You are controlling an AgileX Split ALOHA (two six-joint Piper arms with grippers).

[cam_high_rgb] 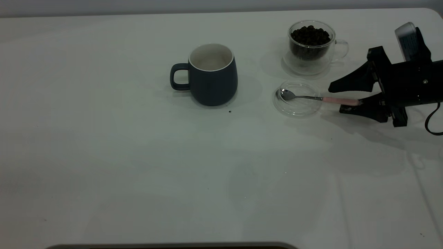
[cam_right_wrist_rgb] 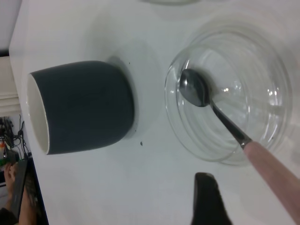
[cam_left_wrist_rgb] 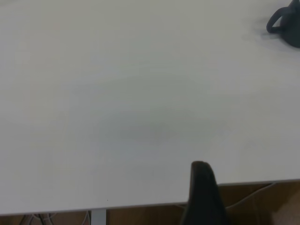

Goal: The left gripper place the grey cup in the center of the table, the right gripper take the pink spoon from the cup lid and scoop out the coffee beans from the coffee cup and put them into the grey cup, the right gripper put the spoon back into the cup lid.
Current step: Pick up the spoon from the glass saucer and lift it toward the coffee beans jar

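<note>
Already done, by the look of it: grey cup (cam_high_rgb: 211, 74) upright near the middle of the table (cam_high_rgb: 104, 166), handle turned toward the left edge, white inside bare of any beans. First step judged finished. Left gripper (cam_left_wrist_rgb: 202, 187) pulled back over the table's edge, well apart from everything; only one dark finger showing, but the gripper is spread open.

Still to come: everything with the spoon. Pink spoon (cam_high_rgb: 313, 98) lying with its metal bowl inside the cup lid (cam_high_rgb: 297, 98), pink handle sticking out over the rim toward the right edge. Lid flat on the table just in front of the coffee cup (cam_high_rgb: 311, 46), toward the far right corner. Coffee beans (cam_high_rgb: 309, 34) heaped high in that glass cup, apparently untouched.

Right gripper (cam_high_rgb: 346, 98) low by the right edge, fingers spread wide, one on each side of the handle's end, not yet closed on it; contact between lower finger and handle hard to judge. Probably the start of the pick-up. Left after that: scooping beans, tipping them into the grey cup, returning the spoon to the lid.
</note>
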